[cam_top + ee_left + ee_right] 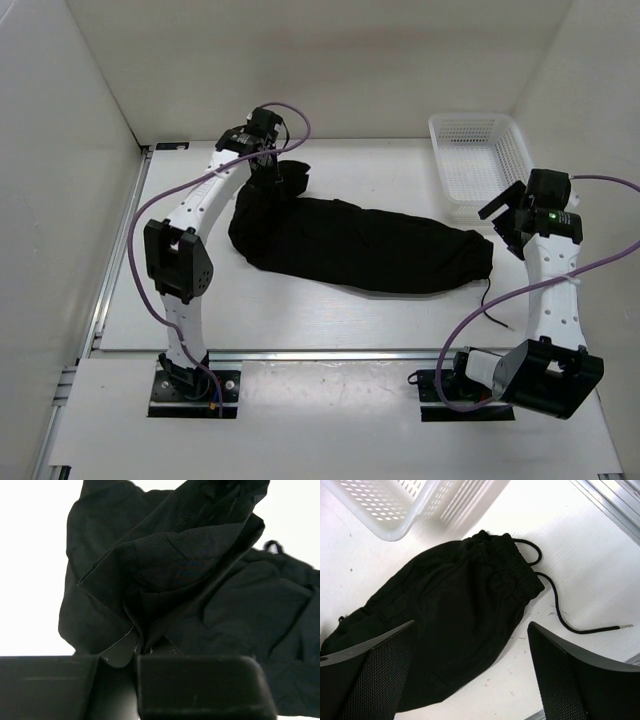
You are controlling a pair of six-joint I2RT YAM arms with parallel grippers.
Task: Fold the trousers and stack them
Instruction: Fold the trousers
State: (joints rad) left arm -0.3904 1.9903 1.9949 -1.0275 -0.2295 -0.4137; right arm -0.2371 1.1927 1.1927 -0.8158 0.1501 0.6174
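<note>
Trousers [360,245] lie in one long dark bundle across the worktop [330,310], running from the far left side down towards the white mesh basket [472,118] on the right. Left fingers [200,685] are clamped together on a pinch of black cloth at that far-left end. The wrist view shows the fabric rising in a peak out of the grip, which looks like a hold meant to lift this end and carry it over for a fold. Right fingers [375,680] stand wide apart with nothing between them, poised above the gathered waistband [515,565], whose drawstring [560,617] trails loose onto the worktop. That hover makes sense: with one end gripped, the other wants pinning or picking up so the fold goes over cleanly. The basket sits just beside the waistband end. By my read, the folding has barely begun.
</note>
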